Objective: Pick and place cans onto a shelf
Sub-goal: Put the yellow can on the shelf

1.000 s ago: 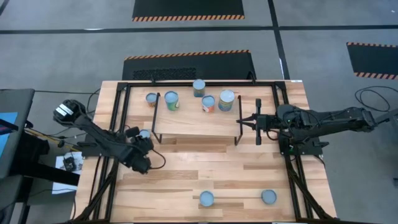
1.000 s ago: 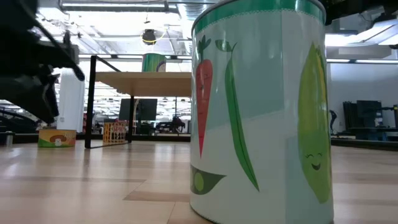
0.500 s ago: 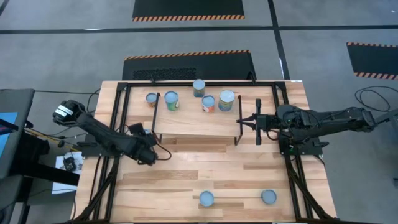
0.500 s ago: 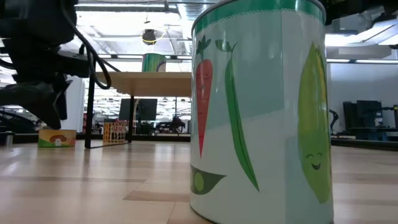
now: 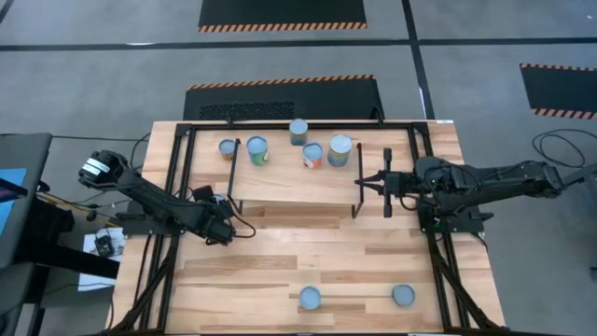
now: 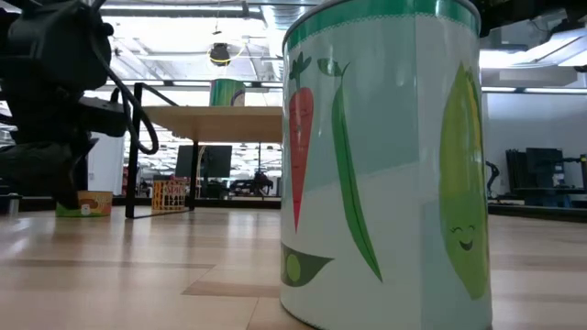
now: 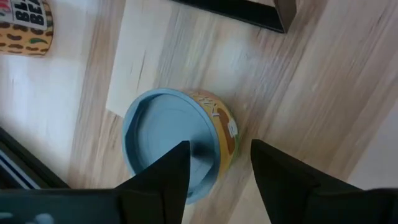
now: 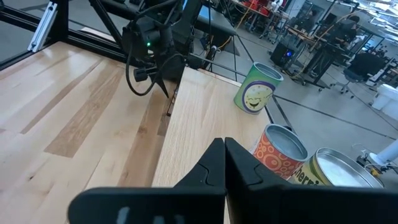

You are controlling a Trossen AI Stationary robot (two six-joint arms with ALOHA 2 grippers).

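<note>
The shelf [image 5: 294, 177] is a light board on black legs at the table's far middle. Several cans stand on or by its far part, among them a green can [image 8: 257, 89] and an orange can [image 8: 280, 149]. My left gripper [image 5: 222, 231] is open, points down by the shelf's left leg, and is over a blue-topped, orange-labelled can [image 7: 174, 143] that stands upright on the table. In the high view that can is partly hidden under the arm. My right gripper [image 5: 385, 182] is shut and empty at the shelf's right end [image 8: 205, 124]. My left gripper comes at the can from above, pointing down. One finger [image 7: 177, 162] shows over the can's round top. The other finger [image 7: 267, 162] shows outside the can's wall [image 7: 227, 134]. I cannot tell whether either finger touches the can.
Two more cans [image 5: 310, 299] [image 5: 403, 295] stand near the table's near edge. One of them, with vegetable pictures [image 6: 385, 165], fills much of the low view. Another can [image 7: 25, 28] stands close to the left gripper's can. Black frame rails run along both table sides.
My left gripper has gone toward the table's far edge and a little to the right, over the can by the shelf's left leg, and has come down. The can, in the open a second ago, is now partly covered in the high view.
</note>
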